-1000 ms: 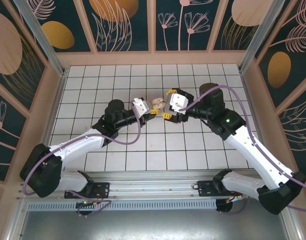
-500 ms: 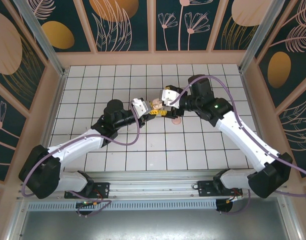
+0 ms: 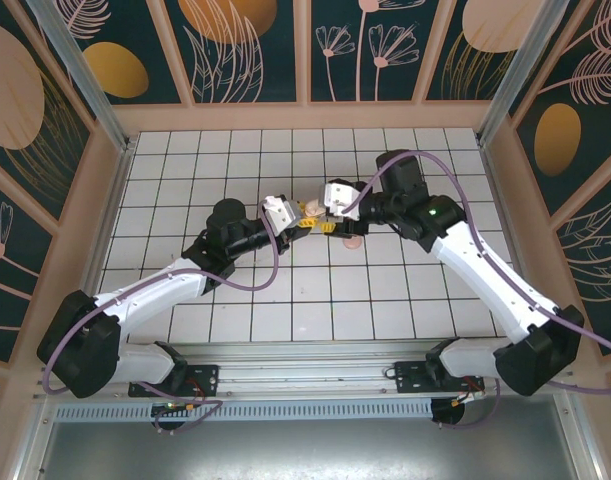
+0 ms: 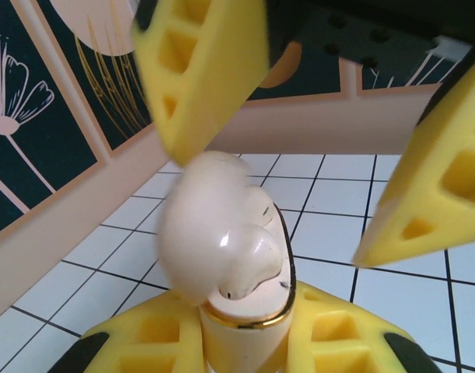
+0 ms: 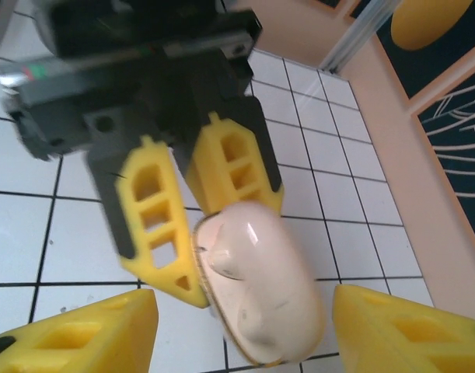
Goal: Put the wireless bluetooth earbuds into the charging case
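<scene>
ROBOT ARMS MEET OVER A CHARGING CASE: The left hand (image 4: pixel 245 346) pinched the charging case (image 5: pixel 260 284) by its lower half, apparently lifted off the white tiled tabletop (image 3: pixel 385 300) near the middle of the floor. The right hand (image 5: pixel 241 330) stood spread, one finger on either side of the case with a gap at each. Two earbuds (image 4: pixel 250 268) showed at the gold-rimmed mouth, beside the blurred lid. The case looked light, hard and glossy, so likely to slip or twist under a pinch. The sides below the rim, where the left hand held it, appeared the safest hold. The buds, tiny and smooth, would call for a fingertip grip and little force. A small pink object (image 3: pixel 353 240) lay on the tiles just right of the hands, too small to identify. The two hands' yellow fingers crowded each other, leaving little room to work.
</scene>
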Motion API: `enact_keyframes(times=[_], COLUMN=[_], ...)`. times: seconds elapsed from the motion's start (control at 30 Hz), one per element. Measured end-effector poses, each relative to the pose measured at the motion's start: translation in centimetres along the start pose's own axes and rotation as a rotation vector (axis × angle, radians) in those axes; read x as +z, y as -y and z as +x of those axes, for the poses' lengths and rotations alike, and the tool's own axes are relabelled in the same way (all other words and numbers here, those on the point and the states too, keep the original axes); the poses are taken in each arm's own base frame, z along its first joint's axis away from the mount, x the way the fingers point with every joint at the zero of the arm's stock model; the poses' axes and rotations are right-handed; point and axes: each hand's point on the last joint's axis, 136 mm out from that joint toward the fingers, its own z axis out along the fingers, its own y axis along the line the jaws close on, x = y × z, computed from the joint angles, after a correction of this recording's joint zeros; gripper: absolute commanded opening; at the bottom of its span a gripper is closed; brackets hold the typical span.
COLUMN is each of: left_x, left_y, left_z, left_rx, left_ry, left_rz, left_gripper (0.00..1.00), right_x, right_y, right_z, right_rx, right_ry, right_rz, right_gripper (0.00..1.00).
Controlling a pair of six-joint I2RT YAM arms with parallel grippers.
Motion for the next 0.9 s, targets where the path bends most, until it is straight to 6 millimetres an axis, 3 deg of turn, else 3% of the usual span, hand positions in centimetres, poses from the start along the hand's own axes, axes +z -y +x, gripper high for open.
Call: enact_keyframes(times=[0.17, 0.33, 0.5, 0.67, 0.9], left_x=[0.0, 0.2, 1.1, 2.8, 4.2], left_y=[-0.3, -0.8, -1.5, -1.4, 0.2], left_z=[-0.1, -0.9, -0.9, 1.6, 6.1], left_rx=[-0.003, -0.065, -0.240, -0.474, -0.812], left_ry=[0.000, 0.003, -0.028, -0.152, -0.316], left_rz=[-0.016, -0.027, -0.035, -0.014, 0.019], left_gripper=[0.16, 0.16, 0.17, 0.17, 0.17], right_x=[-1.6, -2.5, -3.2, -3.6, -4.0], right_y=[-1.4, -2.3, -1.0, 0.6, 1.3], right_z=[-0.9, -0.3, 1.7, 4.4, 8.7], right_rx=[0.017, 0.141, 0.405, 0.736, 1.219], right_ry=[0.041, 0.065, 0.092, 0.127, 0.150], right_rz=[-0.001, 0.038, 0.177, 0.338, 0.510], right_gripper=[0.57, 0.59, 0.60, 0.57, 0.54])
